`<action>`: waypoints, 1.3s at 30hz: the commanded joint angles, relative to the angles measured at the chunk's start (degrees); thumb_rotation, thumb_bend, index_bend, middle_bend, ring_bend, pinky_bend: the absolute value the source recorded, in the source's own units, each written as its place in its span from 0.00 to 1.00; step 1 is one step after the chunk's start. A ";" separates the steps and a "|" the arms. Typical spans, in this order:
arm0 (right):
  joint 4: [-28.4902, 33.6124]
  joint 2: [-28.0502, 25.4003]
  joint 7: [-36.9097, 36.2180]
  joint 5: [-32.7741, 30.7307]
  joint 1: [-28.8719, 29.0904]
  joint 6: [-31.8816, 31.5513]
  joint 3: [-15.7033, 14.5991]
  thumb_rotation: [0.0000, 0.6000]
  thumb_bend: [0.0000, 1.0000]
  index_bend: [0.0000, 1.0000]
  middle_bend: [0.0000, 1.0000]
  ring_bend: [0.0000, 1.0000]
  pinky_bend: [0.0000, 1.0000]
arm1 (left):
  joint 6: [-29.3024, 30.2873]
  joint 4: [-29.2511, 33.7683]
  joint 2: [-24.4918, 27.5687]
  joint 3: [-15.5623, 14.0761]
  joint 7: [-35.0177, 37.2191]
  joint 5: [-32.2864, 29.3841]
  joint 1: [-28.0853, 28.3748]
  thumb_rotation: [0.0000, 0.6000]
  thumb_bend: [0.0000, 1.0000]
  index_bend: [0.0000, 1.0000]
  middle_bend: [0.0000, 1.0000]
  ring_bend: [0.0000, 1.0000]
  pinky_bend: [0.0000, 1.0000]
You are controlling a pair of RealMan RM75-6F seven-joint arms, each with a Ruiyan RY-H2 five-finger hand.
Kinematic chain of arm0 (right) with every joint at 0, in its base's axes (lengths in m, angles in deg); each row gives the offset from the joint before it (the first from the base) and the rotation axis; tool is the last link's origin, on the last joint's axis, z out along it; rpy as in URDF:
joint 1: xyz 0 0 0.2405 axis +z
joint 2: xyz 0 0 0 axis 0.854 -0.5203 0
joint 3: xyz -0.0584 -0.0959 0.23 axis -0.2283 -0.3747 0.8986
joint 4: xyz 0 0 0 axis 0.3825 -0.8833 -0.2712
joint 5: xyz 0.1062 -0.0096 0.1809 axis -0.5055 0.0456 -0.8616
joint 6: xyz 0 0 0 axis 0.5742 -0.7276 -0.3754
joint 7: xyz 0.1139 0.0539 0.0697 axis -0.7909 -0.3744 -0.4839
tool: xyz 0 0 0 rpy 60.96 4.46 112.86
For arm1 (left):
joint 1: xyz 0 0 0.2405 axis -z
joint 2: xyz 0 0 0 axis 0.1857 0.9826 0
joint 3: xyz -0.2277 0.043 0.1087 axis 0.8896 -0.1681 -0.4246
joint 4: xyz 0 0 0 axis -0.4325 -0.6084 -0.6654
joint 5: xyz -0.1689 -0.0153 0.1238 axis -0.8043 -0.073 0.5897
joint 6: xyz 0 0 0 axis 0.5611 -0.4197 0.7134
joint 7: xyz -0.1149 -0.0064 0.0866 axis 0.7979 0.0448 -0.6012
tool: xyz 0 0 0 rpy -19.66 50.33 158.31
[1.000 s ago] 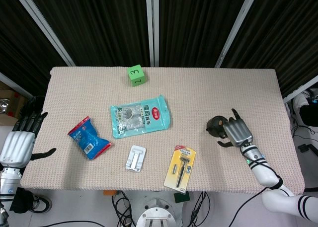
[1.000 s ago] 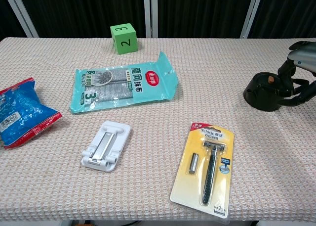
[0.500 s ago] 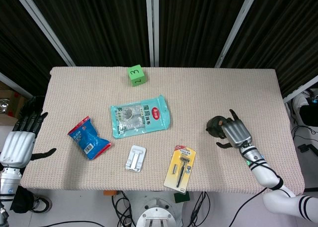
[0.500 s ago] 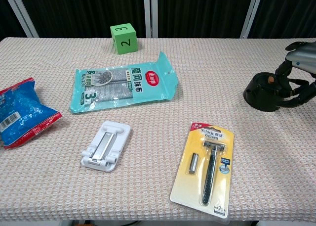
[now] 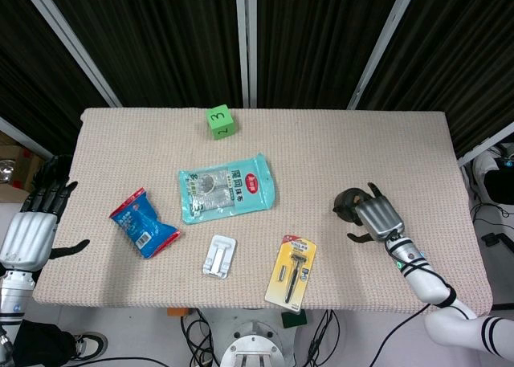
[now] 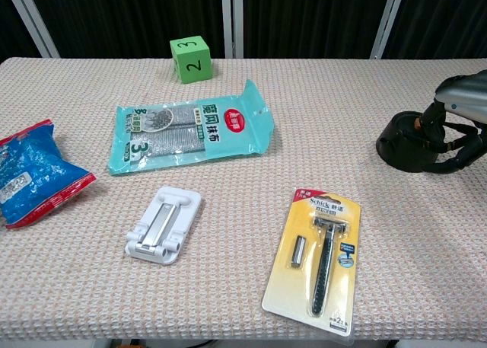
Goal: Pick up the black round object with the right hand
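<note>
The black round object (image 5: 348,204) (image 6: 407,142) sits on the tan table mat near the right side. My right hand (image 5: 377,217) (image 6: 459,123) is pressed up against its right flank. The fingers (image 6: 434,116) curve over the object's top and the thumb lies low beside its base, with no firm grip showing. The object still rests on the mat. In the head view my left hand (image 5: 28,230) hangs off the table's left edge, fingers spread and holding nothing.
A green cube (image 5: 219,120) marked 3 stands at the back. A teal packet (image 5: 227,187), a blue snack bag (image 5: 142,222), a white holder (image 5: 219,256) and a yellow razor pack (image 5: 291,272) lie left of the black object.
My right hand has shifted slightly left, closer onto the black round object, its fingers reaching further over the top. The object and the left hand have not moved.
</note>
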 commanded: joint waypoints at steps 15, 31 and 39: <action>0.09 -0.17 0.72 -0.89 0.15 0.73 0.39 0.62 0.20 0.66 0.54 0.56 0.24 | -0.15 -0.02 -0.04 -0.01 -0.07 -0.07 0.09 0.86 0.00 0.06 0.02 0.02 0.13; -1.46 0.74 0.30 -0.96 -0.33 0.91 -0.09 0.63 0.20 0.70 0.59 0.61 0.18 | -0.08 0.13 0.13 -0.05 -0.10 -0.16 0.00 0.86 0.00 0.06 0.02 0.02 0.13; -3.46 1.32 -2.86 1.22 -0.66 0.84 -0.20 0.63 0.20 0.71 0.59 0.61 0.17 | -0.28 0.12 0.10 -0.02 -0.14 -0.35 0.08 0.87 0.00 0.06 0.02 0.02 0.13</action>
